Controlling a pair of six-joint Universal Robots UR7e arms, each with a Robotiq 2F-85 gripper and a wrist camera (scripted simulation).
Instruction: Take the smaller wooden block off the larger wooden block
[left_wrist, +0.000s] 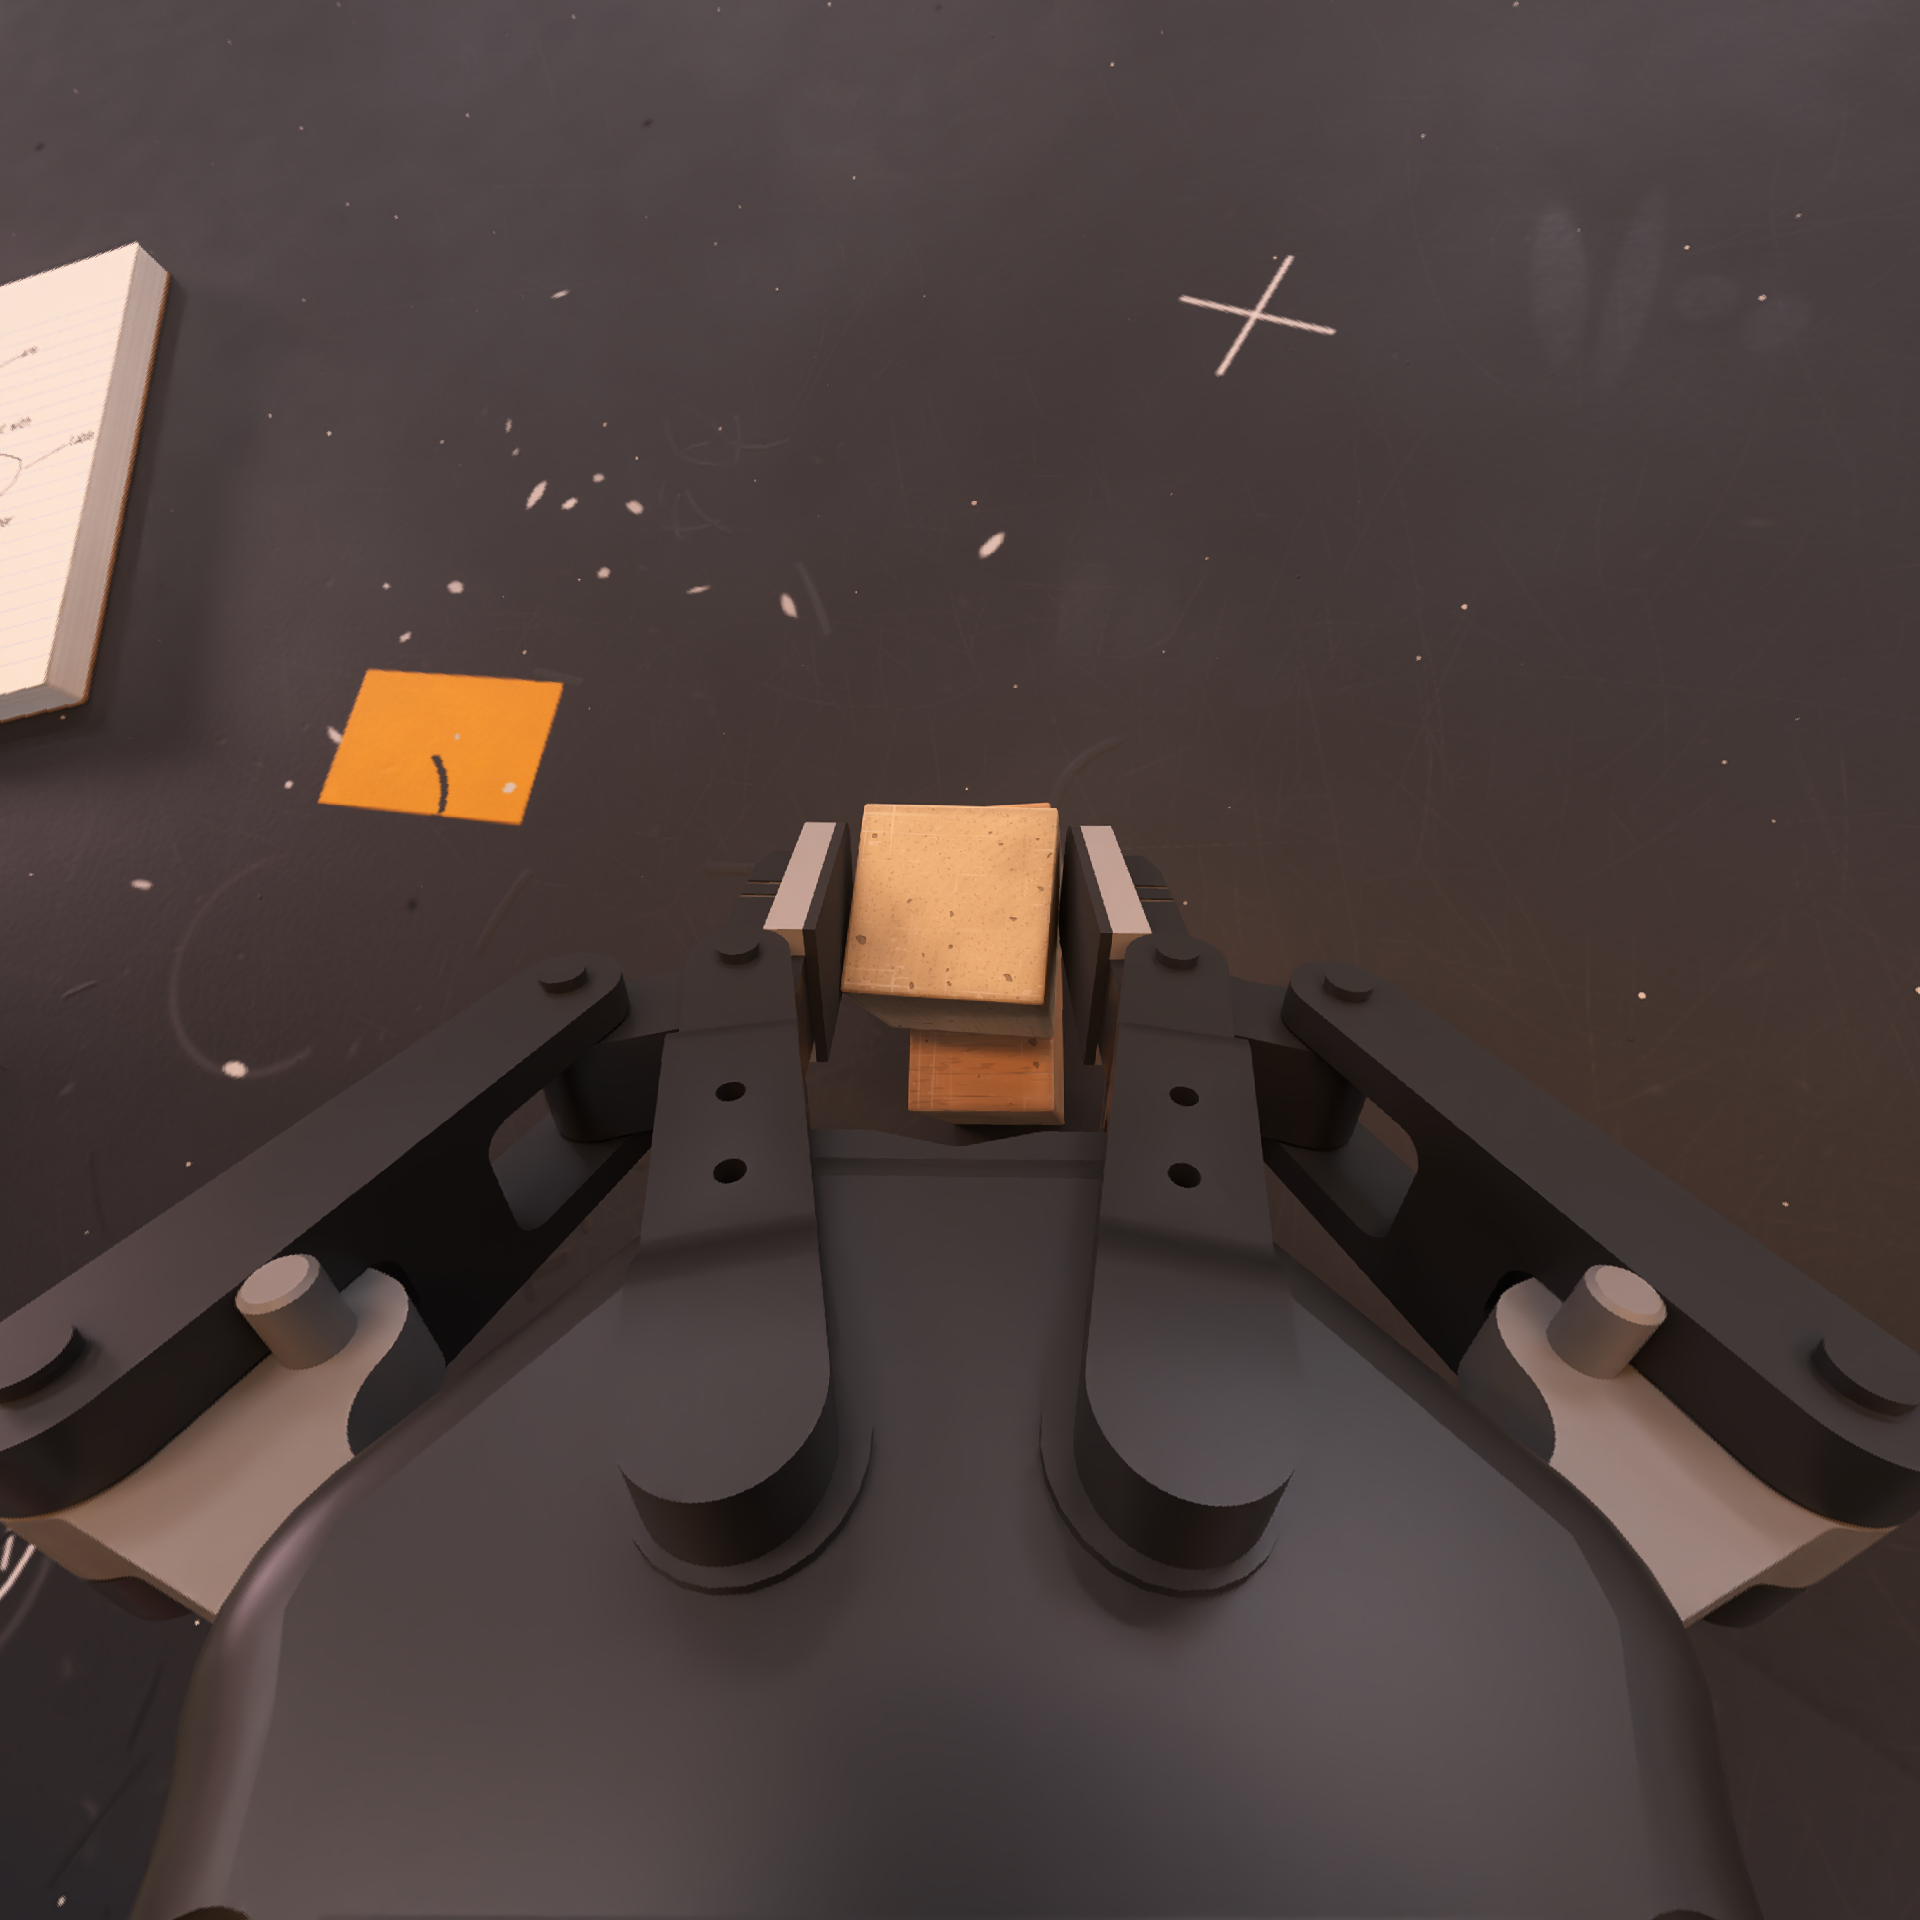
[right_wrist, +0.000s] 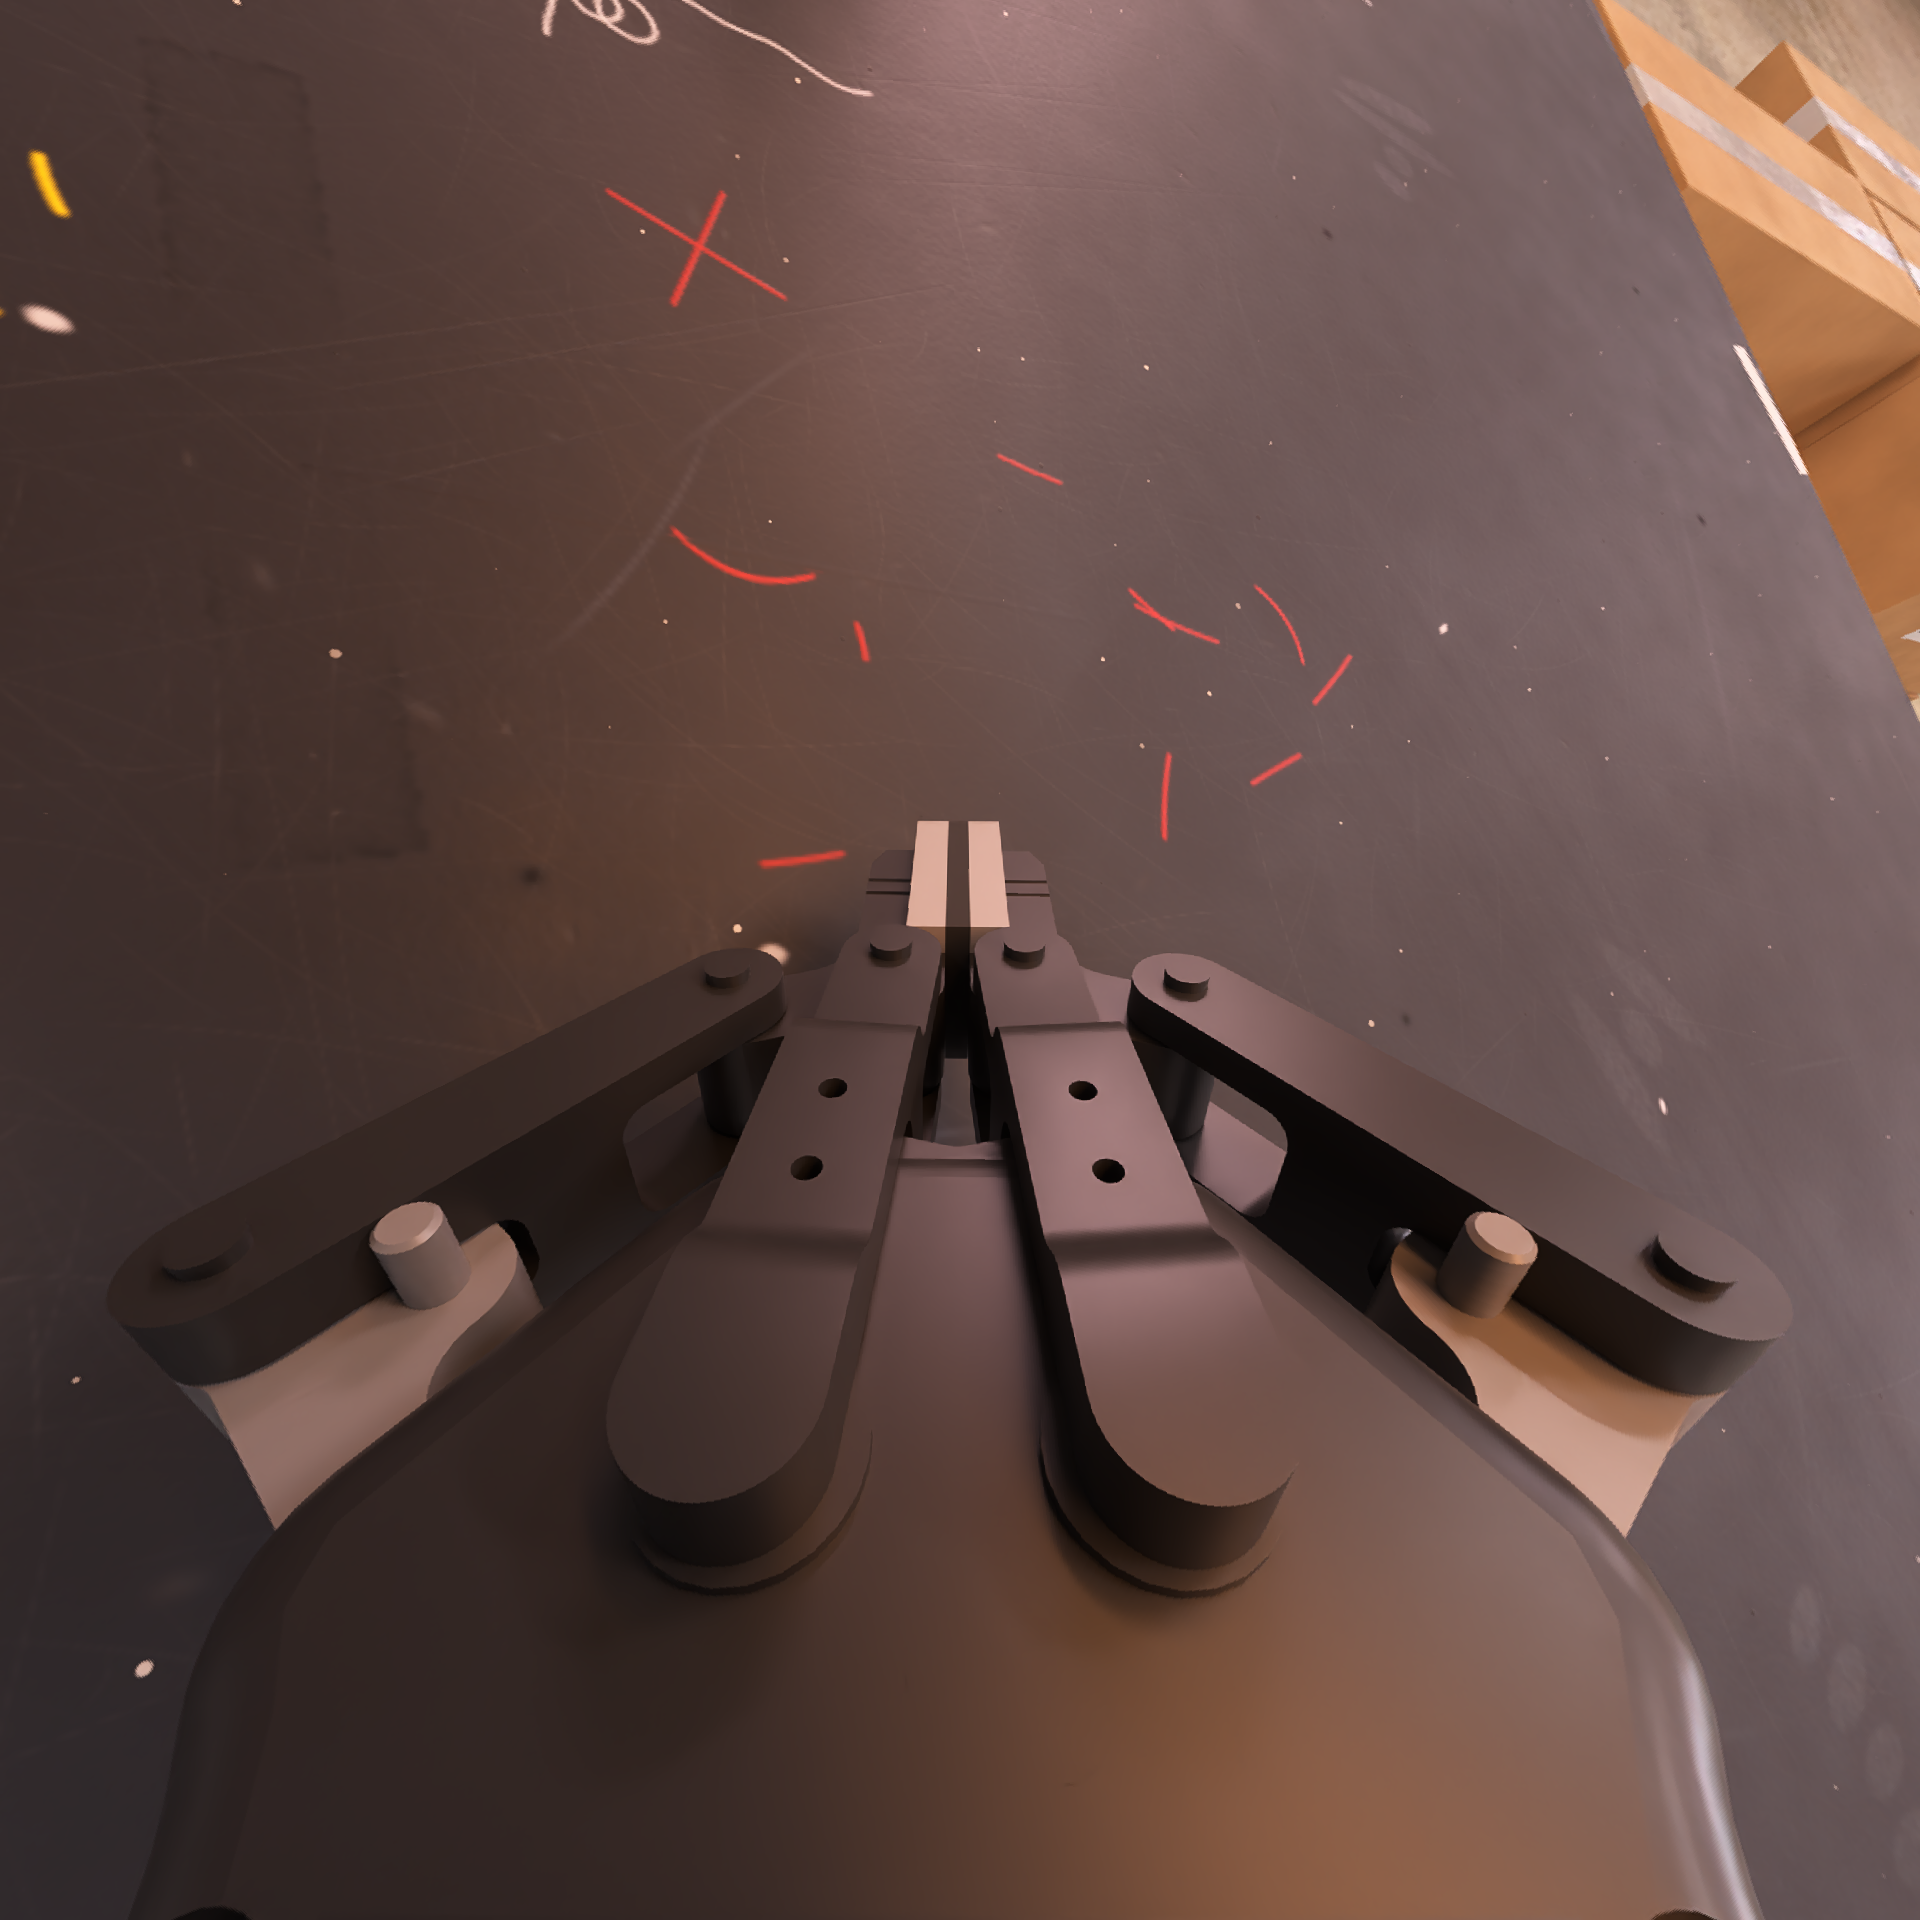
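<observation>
Dark tabletop (left_wrist: 1351, 623): left hand (left_wrist: 954, 904) clamps smaller block (left_wrist: 951, 899); right hand (right_wrist: 957, 873) closed, empty.

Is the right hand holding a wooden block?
No. The right hand has its fingers shut together on nothing, above the bare dark table.

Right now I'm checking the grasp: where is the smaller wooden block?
In the left wrist view, the pale square smaller wooden block sits centred between the left pincer's fingers, lifted above the darker orange larger wooden block.
</observation>
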